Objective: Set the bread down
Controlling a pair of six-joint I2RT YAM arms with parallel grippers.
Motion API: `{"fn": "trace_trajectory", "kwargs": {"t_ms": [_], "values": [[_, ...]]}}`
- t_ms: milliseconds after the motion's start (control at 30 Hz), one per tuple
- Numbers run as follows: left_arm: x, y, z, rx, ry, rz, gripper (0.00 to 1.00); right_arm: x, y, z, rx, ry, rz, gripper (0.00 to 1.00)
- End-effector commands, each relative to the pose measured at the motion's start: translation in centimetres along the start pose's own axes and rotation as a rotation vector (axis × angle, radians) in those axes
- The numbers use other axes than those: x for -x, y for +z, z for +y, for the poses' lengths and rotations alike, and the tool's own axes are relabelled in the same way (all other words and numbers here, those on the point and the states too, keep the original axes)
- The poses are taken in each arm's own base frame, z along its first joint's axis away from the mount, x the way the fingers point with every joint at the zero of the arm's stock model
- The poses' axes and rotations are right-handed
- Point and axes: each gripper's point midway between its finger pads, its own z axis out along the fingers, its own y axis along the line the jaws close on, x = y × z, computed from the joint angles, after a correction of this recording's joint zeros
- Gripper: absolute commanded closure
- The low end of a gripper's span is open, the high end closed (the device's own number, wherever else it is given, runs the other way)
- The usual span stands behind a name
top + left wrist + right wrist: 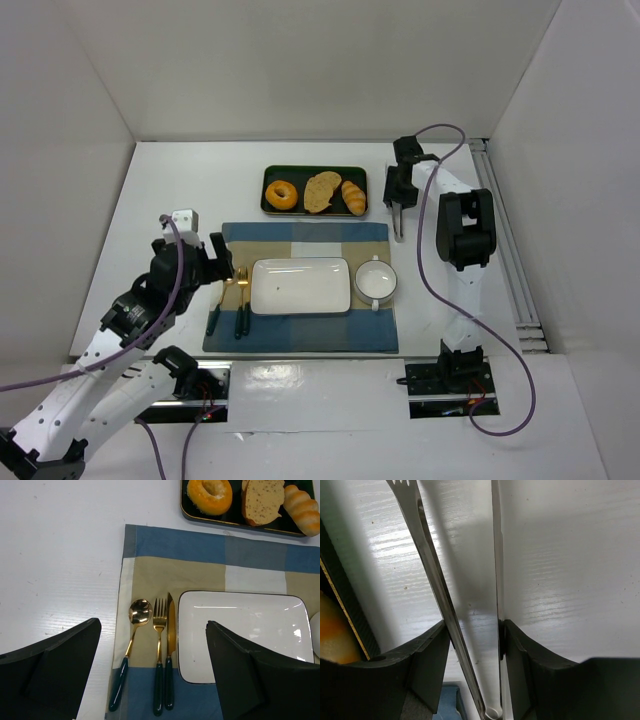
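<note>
Nearest the arm bases, the left gripper (220, 262) hangs over the left edge of a blue-and-tan checked cloth placemat (300, 240), its two black fingers spread wide with nothing between them. Below it, on the mat, lie a gold spoon with a dark green handle (139, 612), a matching fork (159, 622) and a matching knife (171, 625), side by side, the knife just beside a white rectangular ceramic plate (300, 285). Right of the plate stands a white round bowl with two small handles (376, 280).

Beyond the mat, on the white table (180, 180), sits a dark green rectangular tray with a gold rim (315, 169). The bread, a ring-shaped doughnut with an orange-golden glaze (281, 194), lies at the tray's left end. A flat brown oval slice (322, 191) lies in the middle and a small golden ridged roll (353, 197) at the right end.

Just right of the tray, the right gripper (472, 630) pinches a pair of long metal tongs (432, 570), one finger against each blade. The blades point along the table beside the tray's edge.
</note>
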Motion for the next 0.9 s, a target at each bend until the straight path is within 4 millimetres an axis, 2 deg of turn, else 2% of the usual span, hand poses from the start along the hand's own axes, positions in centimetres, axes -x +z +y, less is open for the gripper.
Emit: {"fn": "trace_trajectory", "kwargs": {"t_ms": [0, 133, 167, 233, 300, 367, 400, 467, 500, 600, 667, 800, 867], "values": [[0.8, -0.4, 0.0, -0.005, -0.031, -0.03, 0.0, 0.6, -1.3, 0.6, 0.007, 0.013, -0.039, 0.47], [0.8, -0.4, 0.0, -0.005, -0.04, -0.03, 0.0, 3.7, -4.2, 0.8, 0.007, 0.033, -0.134, 0.47], [0.5, -0.3, 0.1, -0.002, -0.036, -0.023, 0.0, 4.7, -5.5, 0.8, 0.006, 0.037, -0.163, 0.47], [0.5, -0.3, 0.0, -0.002, -0.045, -0.023, 0.0, 5.6, -6.7, 0.9, 0.017, 0.041, -0.193, 0.47], [0.5, -0.3, 0.0, -0.002, -0.045, -0.023, 0.0, 7.6, -9.1, 1.2, 0.028, 0.05, -0.255, 0.47], [0.6, -0.3, -0.2, -0.014, -0.049, -0.026, 0.0, 8.3, -10.7, 1.2, 0.034, 0.052, -0.273, 0.47], [0.6, -0.3, -0.2, -0.014, -0.049, -0.026, 0.0, 9.4, -12.3, 1.3, 0.04, 0.059, -0.317, 0.47], [0.5, -0.1, -0.2, -0.014, -0.05, -0.028, 0.0, 9.9, -13.8, 1.3, 0.046, 0.062, -0.334, 0.47], [0.4, -0.1, -0.4, -0.023, -0.05, -0.024, 0.0, 10.7, -15.3, 1.4, 0.056, 0.065, -0.363, 0.47], [0.3, 0.0, -0.4, -0.023, -0.051, -0.025, 0.0, 10.9, -17.1, 1.5, 0.074, 0.066, -0.378, 0.47], [0.5, 0.0, -0.5, -0.028, -0.055, -0.034, 0.0, 10.8, -19.2, 2.6, 0.107, 0.052, -0.403, 0.47], [0.6, 0.2, -0.7, -0.032, -0.06, -0.042, 0.0, 8.6, -20.8, 4.1, 0.179, -0.002, -0.378, 0.47], [0.1, 0.4, -0.5, -0.027, -0.046, -0.034, 0.0, 7.0, -21.6, 5.8, 0.248, -0.05, -0.367, 0.47]]}}
